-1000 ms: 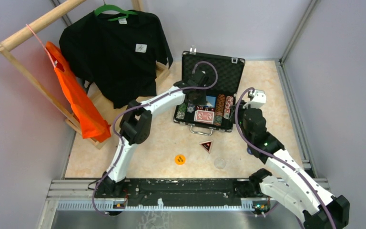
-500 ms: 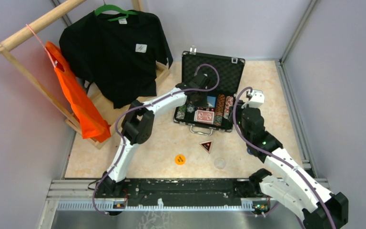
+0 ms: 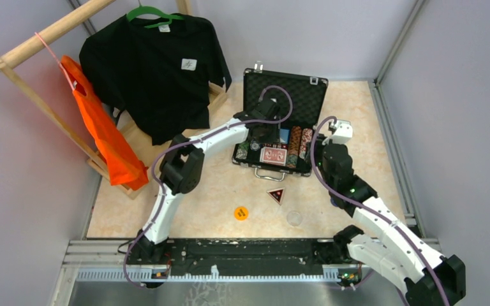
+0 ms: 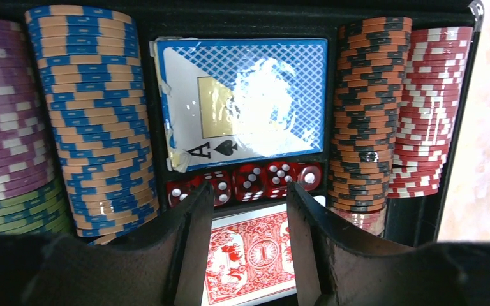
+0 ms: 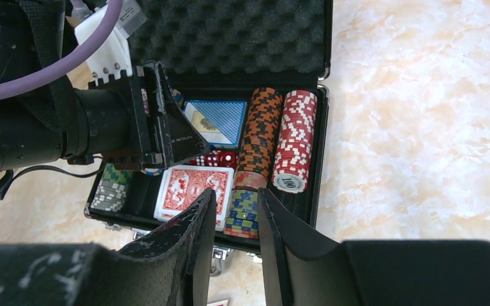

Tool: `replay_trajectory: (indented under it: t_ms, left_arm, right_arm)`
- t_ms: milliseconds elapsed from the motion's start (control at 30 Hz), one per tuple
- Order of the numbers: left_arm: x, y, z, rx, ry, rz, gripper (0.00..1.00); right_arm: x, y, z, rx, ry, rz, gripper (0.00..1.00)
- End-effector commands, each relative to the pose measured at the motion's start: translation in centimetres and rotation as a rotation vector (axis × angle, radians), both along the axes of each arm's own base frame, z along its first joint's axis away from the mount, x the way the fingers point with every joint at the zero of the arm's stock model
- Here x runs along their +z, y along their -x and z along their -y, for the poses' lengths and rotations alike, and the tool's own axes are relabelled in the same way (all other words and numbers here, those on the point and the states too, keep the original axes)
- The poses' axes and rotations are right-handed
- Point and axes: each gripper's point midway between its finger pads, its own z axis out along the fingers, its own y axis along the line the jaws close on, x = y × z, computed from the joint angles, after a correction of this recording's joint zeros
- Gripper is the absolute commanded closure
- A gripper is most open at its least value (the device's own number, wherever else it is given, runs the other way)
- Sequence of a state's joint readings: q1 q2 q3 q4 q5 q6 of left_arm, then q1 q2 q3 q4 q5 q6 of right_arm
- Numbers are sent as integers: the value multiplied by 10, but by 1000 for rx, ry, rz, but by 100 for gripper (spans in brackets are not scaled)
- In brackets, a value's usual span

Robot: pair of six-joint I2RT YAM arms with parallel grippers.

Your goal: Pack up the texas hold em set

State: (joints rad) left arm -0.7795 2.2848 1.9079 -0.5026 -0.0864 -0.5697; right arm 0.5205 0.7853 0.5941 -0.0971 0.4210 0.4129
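Observation:
The black case (image 3: 301, 94) lies open with its foam lid up at the back of the table. My left gripper (image 4: 249, 191) (image 3: 263, 132) hangs inside it, open, with nothing between its fingers. Just past its tips a row of red dice (image 4: 250, 180) sits in a slot, between a blue deck (image 4: 249, 102) and the red-backed cards (image 4: 252, 255). Striped chip stacks (image 4: 96, 115) (image 4: 367, 108) fill the side rows. My right gripper (image 5: 237, 194) (image 3: 319, 148) hovers open and empty at the case's near right corner. A triangular token (image 3: 276, 195), an orange round token (image 3: 241, 213) and a clear disc (image 3: 294, 218) lie on the table.
A black T-shirt (image 3: 159, 70) and an orange bag (image 3: 105, 137) hang on a wooden rack (image 3: 51, 32) at the back left. Grey walls close in on the left, back and right sides. The case's handle (image 3: 269, 173) faces the arms.
The left gripper has sunk slightly toward the tray over the dice row. The right gripper has drifted a little left toward the case.

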Motion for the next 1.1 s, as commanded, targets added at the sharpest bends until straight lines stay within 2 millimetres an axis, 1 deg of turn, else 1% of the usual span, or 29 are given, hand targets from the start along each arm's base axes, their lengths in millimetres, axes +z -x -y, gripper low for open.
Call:
replay_trajectory:
  t_ms: [0, 100, 133, 167, 200, 233, 267, 300, 333, 433, 500, 533, 600, 633, 700, 733, 767, 800, 833, 867, 933, 967, 1033, 1067]
  left_arm:
    - [23, 4, -9, 5, -26, 41, 48]
    - [35, 1, -11, 16, -27, 79, 47]
    - [43, 0, -13, 23, -23, 104, 47]
    - [52, -1, -14, 24, -23, 135, 41]
    - [59, -2, -15, 16, -19, 170, 30]
    - [71, -3, -16, 10, -12, 211, 21]
    - [82, -3, -19, 11, -3, 243, 15]
    - [95, -2, -21, 9, 16, 277, 11]
    - [106, 0, -24, 5, 34, 307, 9]
    - [136, 8, -31, 0, 110, 387, 8]
    - [153, 13, -44, 30, 144, 438, 8]
    - [168, 14, -59, 102, 167, 483, 7]
    - [177, 18, -89, 185, 173, 536, 5]
    - [175, 19, -106, 220, 170, 536, 5]
    - [162, 13, -145, 302, 178, 479, 4]
    - [150, 13, -163, 332, 191, 430, 4]
    - [139, 11, -178, 354, 213, 396, 4]
    - [125, 11, -194, 378, 224, 370, 4]
    - [103, 15, -213, 416, 204, 341, 4]
    - [93, 18, -226, 448, 185, 339, 4]
    - [79, 26, -249, 508, 125, 342, 5]
    - [75, 31, -256, 528, 111, 341, 5]
    - [69, 40, -262, 540, 117, 350, 6]
    - [66, 43, -264, 543, 120, 355, 7]
  right_arm:
    - [5, -5, 0, -8, -21, 29, 69]
    - [3, -5, -1, -8, -16, 22, 69]
    - [3, -6, -1, -4, -13, 20, 69]
    - [1, -6, -3, 9, -6, 12, 69]
    - [0, -5, -6, 24, 2, 0, 69]
    - [-2, -5, -9, 43, 11, -17, 68]
    - [-5, -5, -13, 69, 25, -35, 67]
    - [-11, -6, -17, 89, 38, -63, 65]
    - [-18, -6, -20, 107, 50, -97, 63]
    - [-35, -6, -29, 148, 72, -166, 53]
    - [-43, -4, -39, 208, 76, -199, 38]
    - [-48, -2, -46, 247, 77, -225, 33]
    - [-60, 2, -59, 317, 85, -300, 29]
    - [-68, 5, -65, 340, 104, -344, 27]
    - [-81, 10, -75, 359, 168, -412, 23]
    - [-92, 13, -80, 361, 197, -458, 19]
    - [-98, 14, -85, 356, 206, -492, 16]
    - [-100, 14, -94, 365, 201, -509, 14]
    - [-104, 15, -101, 371, 204, -522, 9]
    - [-105, 16, -107, 359, 208, -521, 7]
    - [-104, 18, -118, 323, 209, -500, 2]
    - [-102, 19, -122, 297, 199, -489, 2]
    - [-94, 21, -126, 239, 201, -444, 3]
    - [-88, 28, -129, 215, 247, -414, 4]
